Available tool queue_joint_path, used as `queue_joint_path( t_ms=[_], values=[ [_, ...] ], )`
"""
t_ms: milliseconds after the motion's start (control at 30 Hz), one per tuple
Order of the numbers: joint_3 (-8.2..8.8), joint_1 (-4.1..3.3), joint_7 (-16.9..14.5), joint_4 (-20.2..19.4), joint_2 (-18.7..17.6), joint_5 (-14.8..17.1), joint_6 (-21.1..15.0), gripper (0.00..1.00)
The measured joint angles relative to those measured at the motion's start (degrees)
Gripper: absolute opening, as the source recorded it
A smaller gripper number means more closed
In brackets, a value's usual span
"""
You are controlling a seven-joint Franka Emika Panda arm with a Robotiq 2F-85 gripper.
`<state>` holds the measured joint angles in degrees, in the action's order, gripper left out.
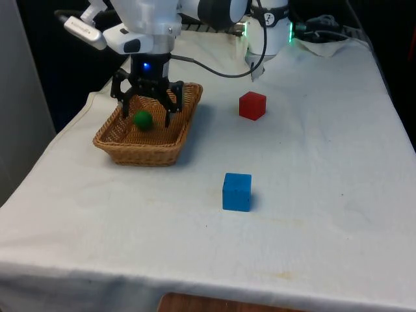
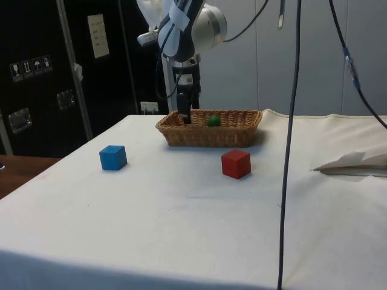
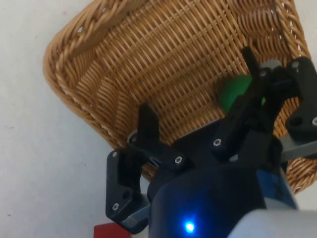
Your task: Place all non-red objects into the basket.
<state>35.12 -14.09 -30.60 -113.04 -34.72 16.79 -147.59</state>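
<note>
one green ball [image 1: 143, 119] lies inside the wicker basket [image 1: 133, 149], on its woven floor, loose and clear of both fingers [image 3: 147, 120]; in the side view the ball [image 2: 213, 121] peeks just above the basket's rim [image 2: 208, 136]. the gripper [image 1: 147, 114] hangs over the basket with its fingertips dipped to about rim level, spread wide and gripping nothing, the ball sitting between and a little below them. the basket stands near the table's edge on the front view's left. one blue cube [image 1: 236, 192] rests on the white cloth [image 1: 312, 182] well apart from the basket, nearer the front camera. a red cube [image 1: 252, 105] sits on the cloth towards the front view's right of the basket, apart from it and from the blue cube.
</note>
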Motion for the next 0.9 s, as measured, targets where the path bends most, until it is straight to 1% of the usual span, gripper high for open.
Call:
queue_joint_path(
  t_ms=[167,267,333,400,500,600,700,800,833,900],
  values=[
    [0.00,0.00,0.00,0.23,0.00,0.00,0.06,1.00],
    [0.00,-0.17,0.06,0.69,0.63,0.00,0.97,1.00],
    [0.00,-0.34,0.06,0.74,1.89,0.00,2.41,1.00],
    [0.00,-0.40,0.11,0.74,2.29,0.00,2.75,1.00],
    [0.00,-0.74,0.29,0.69,3.15,0.00,3.67,1.00],
    [-0.06,-1.43,0.97,0.69,4.01,-0.06,4.41,1.00],
    [-0.06,-1.60,1.20,0.69,4.24,-0.06,4.58,1.00],
    [-0.23,-2.29,2.01,0.69,4.70,-0.23,4.87,1.00],
    [-0.34,-2.75,2.69,0.69,4.87,-0.40,4.98,1.00],
    [-0.46,-3.21,3.32,0.69,4.98,-0.46,4.98,1.00]
  ],
)
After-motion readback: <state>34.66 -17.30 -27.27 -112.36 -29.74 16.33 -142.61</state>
